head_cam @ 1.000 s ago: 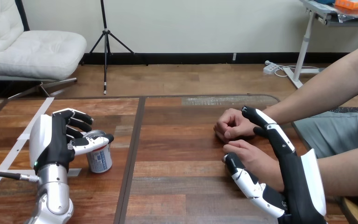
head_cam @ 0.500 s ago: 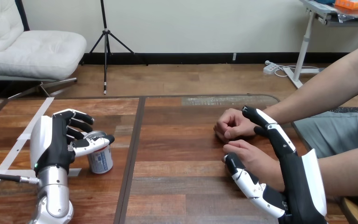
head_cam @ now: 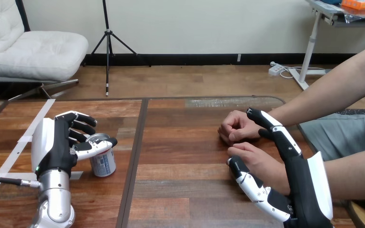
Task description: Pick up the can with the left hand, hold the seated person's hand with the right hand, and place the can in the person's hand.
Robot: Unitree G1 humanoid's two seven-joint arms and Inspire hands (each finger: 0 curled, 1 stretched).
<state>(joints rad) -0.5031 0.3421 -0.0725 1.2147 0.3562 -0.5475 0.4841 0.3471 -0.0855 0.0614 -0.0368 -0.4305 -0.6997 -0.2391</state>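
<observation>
A silver can with blue print [head_cam: 103,164] stands upright on the wooden table [head_cam: 185,156] at the left. My left hand [head_cam: 57,147] is beside it. The thumb [head_cam: 95,145] lies across the can's near top edge and the relaxed fingers [head_cam: 78,124] reach behind it, not closed on it. At the right, the person's nearer hand [head_cam: 259,161], a loose fist, rests between my right hand's [head_cam: 306,190] straight fingers [head_cam: 275,130] and its thumb [head_cam: 249,183]. The person's farther hand [head_cam: 235,128] lies curled on the table just beyond.
A dark seam [head_cam: 135,156] runs down the table between the can and the person's hands. White tape strips [head_cam: 14,152] lie on the table's left part. The person's forearms [head_cam: 328,92] come in from the right edge.
My left hand and the can have crept a few pixels to the right. The right hand and the person's hands have stayed put.
</observation>
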